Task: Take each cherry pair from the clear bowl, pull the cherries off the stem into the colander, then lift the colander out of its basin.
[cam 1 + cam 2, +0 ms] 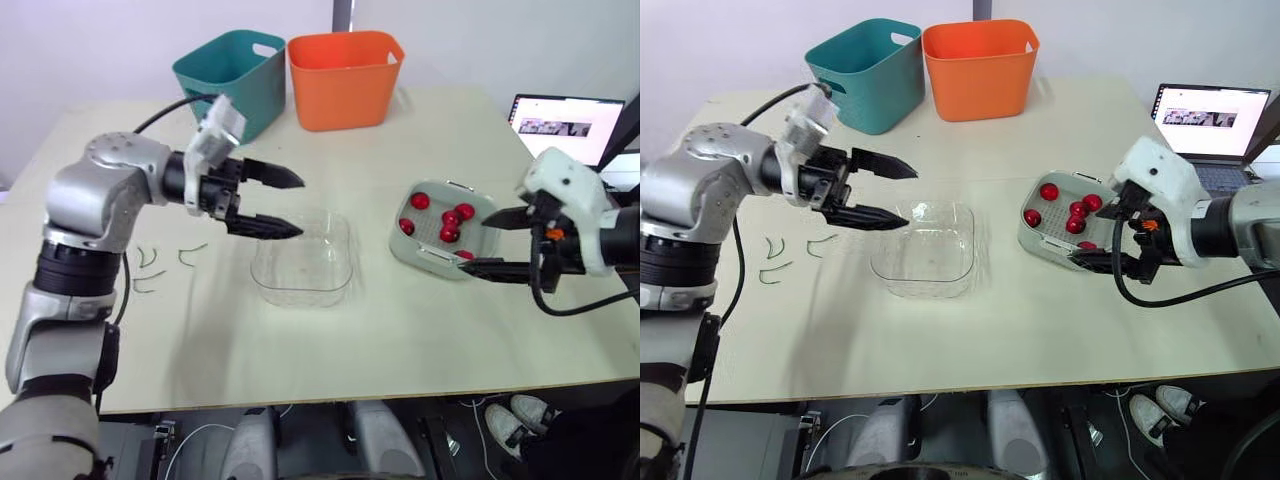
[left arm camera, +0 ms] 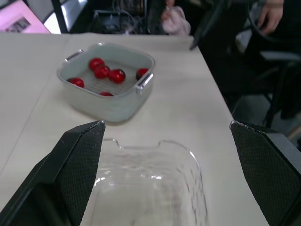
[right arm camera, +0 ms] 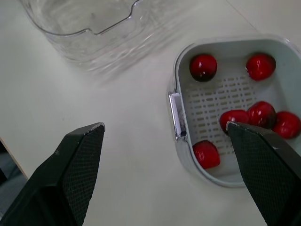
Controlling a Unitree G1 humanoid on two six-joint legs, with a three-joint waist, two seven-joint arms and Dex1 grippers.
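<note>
Cherries, six loose red ones that can be counted, lie in the colander, which sits inside its grey basin on the right part of the table. Two metal handles of the colander show, on the near and far sides. The clear bowl stands near the middle of the table, well apart from the basin, and looks to hold no fruit. A few thin green stems lie bare on the table to the left of the bowl. The left gripper hangs above the bowl's left rim with its two black fingers spread wide and nothing between them, pointing toward the basin. The right gripper is at the basin's near right corner, its fingers also wide apart and holding nothing; one finger reaches over the right rim and the other lies along the near edge, and I cannot tell whether either touches it. At the far edge a teal bin and an orange bin stand side by side, and an open laptop sits at the far right.
</note>
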